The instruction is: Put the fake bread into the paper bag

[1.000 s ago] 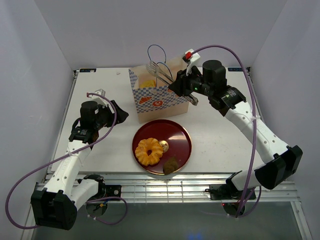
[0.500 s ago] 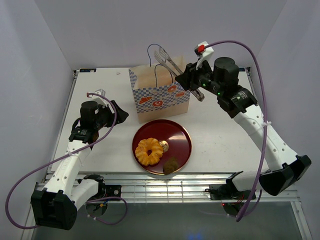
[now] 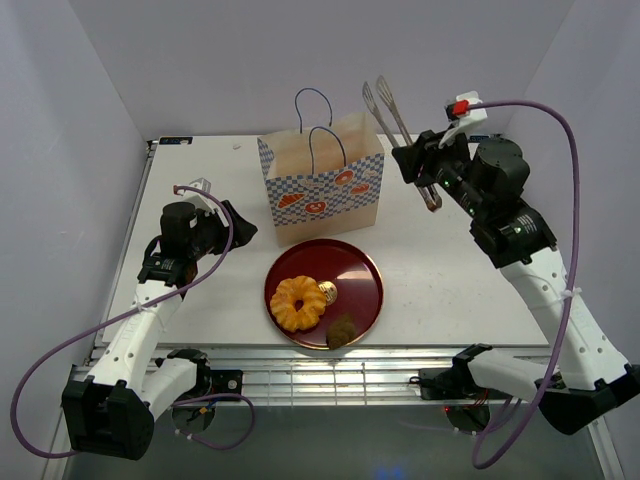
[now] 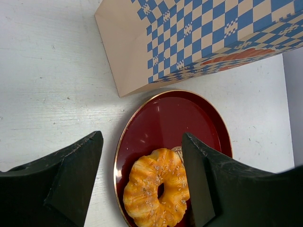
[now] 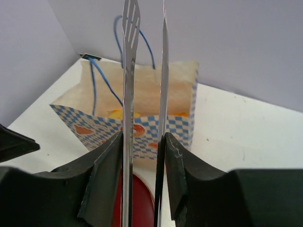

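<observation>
The paper bag (image 3: 322, 190) stands upright behind the red plate (image 3: 350, 262). A golden ring-shaped fake bread (image 3: 298, 301) lies on the plate with a small round piece (image 3: 328, 292) and a brown piece (image 3: 342, 329). My right gripper (image 3: 420, 172) is shut on metal tongs (image 3: 385, 105), held up to the right of the bag, tips empty. In the right wrist view the tongs (image 5: 130, 28) point at the bag (image 5: 142, 94), with orange bread (image 5: 116, 114) inside. My left gripper (image 3: 235, 225) is open and empty, left of the plate. Its wrist view shows the ring (image 4: 157, 194) between the fingers.
The table's left edge (image 3: 148, 190) lies near the left arm. The back wall stands close behind the bag. The bag's blue cord handles (image 3: 318, 135) stick up above its opening.
My right arm has lifted the tongs up out of the bag's opening and swung them to the right of the bag. The left arm, the plate and its bread have not moved.
</observation>
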Robot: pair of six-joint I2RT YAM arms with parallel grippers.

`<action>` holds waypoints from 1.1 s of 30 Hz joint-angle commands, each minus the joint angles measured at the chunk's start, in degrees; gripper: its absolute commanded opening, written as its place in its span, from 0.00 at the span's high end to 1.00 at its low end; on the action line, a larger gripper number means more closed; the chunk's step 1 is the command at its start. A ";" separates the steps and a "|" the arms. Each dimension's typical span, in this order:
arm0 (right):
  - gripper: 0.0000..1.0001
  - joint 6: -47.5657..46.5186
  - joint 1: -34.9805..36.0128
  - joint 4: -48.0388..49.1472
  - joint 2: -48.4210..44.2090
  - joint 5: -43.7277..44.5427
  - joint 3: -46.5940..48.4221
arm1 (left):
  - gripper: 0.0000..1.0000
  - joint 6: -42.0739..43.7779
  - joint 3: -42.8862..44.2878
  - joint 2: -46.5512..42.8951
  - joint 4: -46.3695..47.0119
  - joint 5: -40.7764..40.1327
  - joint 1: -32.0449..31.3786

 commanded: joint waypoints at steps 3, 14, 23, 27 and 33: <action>0.55 3.89 -3.66 2.39 -6.66 9.32 -9.27 | 0.22 0.79 1.78 -0.59 -0.63 -0.28 -0.23; 0.55 6.00 -13.15 6.87 -11.78 9.50 -32.37 | 0.22 0.79 1.78 -1.03 -0.46 0.24 -0.23; 0.55 7.23 -15.70 18.11 -5.03 8.97 -45.41 | 0.22 0.79 1.78 -1.47 -0.28 0.51 -0.23; 0.55 7.23 -15.97 21.11 -1.50 8.27 -46.03 | 0.22 0.79 1.69 -1.65 -0.19 0.59 -0.23; 0.53 7.32 -16.32 23.74 4.92 6.34 -45.06 | 0.22 0.79 1.69 -1.74 -0.11 0.77 -0.23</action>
